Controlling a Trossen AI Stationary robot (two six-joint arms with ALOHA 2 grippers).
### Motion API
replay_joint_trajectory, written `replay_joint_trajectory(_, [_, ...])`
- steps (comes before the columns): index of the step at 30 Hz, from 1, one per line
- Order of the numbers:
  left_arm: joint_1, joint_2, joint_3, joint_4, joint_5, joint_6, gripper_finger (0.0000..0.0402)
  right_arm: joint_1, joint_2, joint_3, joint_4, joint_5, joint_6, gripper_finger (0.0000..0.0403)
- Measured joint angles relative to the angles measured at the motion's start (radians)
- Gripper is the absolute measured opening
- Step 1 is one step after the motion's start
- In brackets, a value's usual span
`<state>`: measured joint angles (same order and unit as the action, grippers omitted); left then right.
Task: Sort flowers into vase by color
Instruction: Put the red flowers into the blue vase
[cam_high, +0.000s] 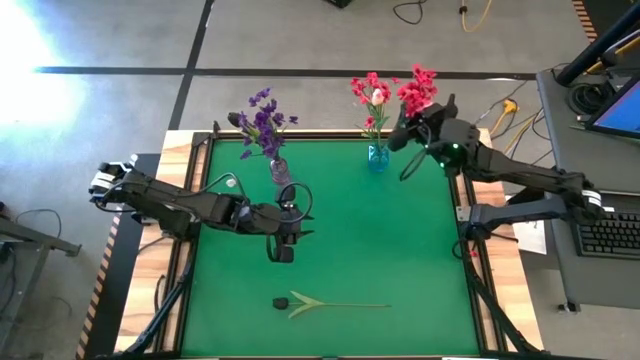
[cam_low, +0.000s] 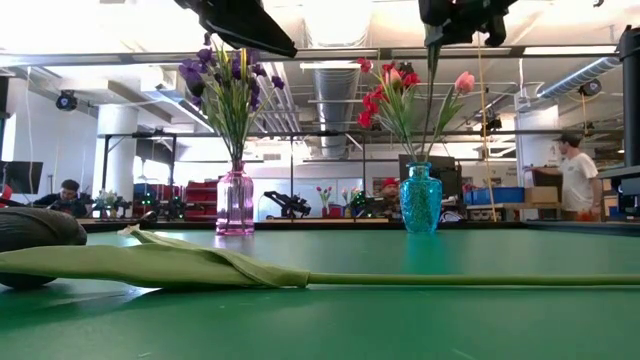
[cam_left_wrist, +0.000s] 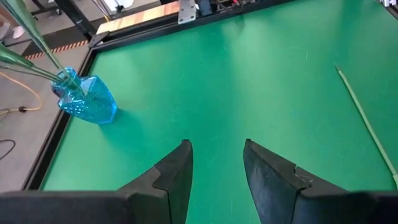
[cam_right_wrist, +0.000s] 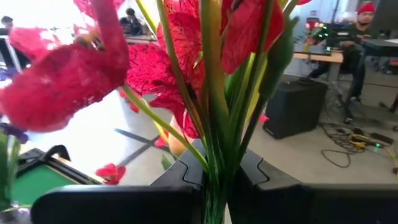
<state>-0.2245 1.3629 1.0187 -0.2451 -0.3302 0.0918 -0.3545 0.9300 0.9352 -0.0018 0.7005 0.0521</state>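
While purple flowers (cam_high: 262, 118) already stand in the pink vase (cam_high: 279, 171) and red and pink ones in the blue vase (cam_high: 378, 155), the right hand (cam_high: 407, 138) is clamped on a red spray's stems (cam_right_wrist: 214, 124) above the blue vase. One dark tulip (cam_high: 330, 303) lies on the green desk (cam_high: 400, 250), unsorted. The left hand (cam_high: 283, 245) hovers mid-desk, part open and empty.

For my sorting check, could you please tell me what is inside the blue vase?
The blue vase holds green stems topped by red sprays and a pale pink tulip. The stem count is obscured by overlap.
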Motion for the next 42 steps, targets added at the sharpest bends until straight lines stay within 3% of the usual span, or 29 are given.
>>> replay_joint_trajectory(20, [0.000, 0.001, 0.000, -0.008, -0.002, 0.020, 0.0129, -0.004, 0.068, 0.000, -0.001, 0.008, 0.053, 0.0033])
replay_joint_trajectory(42, [0.000, 0.001, -0.001, -0.010, -0.003, -0.007, 0.0129, -0.004, 0.069, 0.000, -0.049, 0.008, 0.059, 0.0155])
